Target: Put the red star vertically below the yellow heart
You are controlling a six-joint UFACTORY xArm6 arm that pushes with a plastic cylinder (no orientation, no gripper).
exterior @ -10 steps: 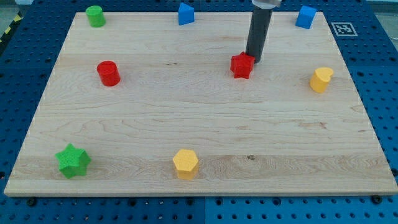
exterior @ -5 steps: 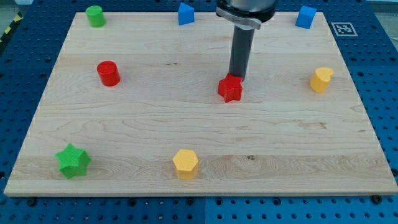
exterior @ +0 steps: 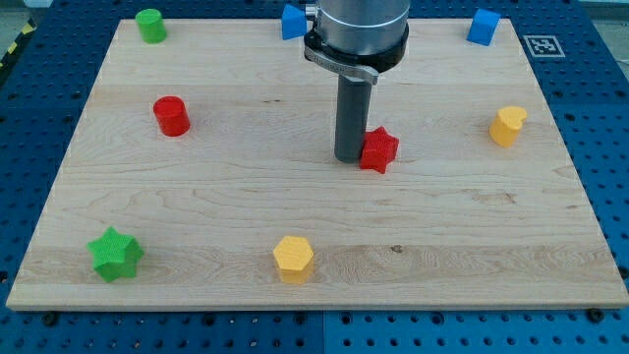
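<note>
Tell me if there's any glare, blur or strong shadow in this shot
Camera view: sharp and evenly lit, no glare on the wooden board; my tip beside the red star is crisp, with only soft shadows; the arm's upper part is cut off at the view's top.

Bright, even light from overhead leaves the wooden board [exterior: 197, 197] sharp and glare-free from edge to edge, with only short soft shadows hugging each block (the red star [exterior: 378, 149] and my tip [exterior: 351, 159] included) and no visible blur or edge distortion.
</note>
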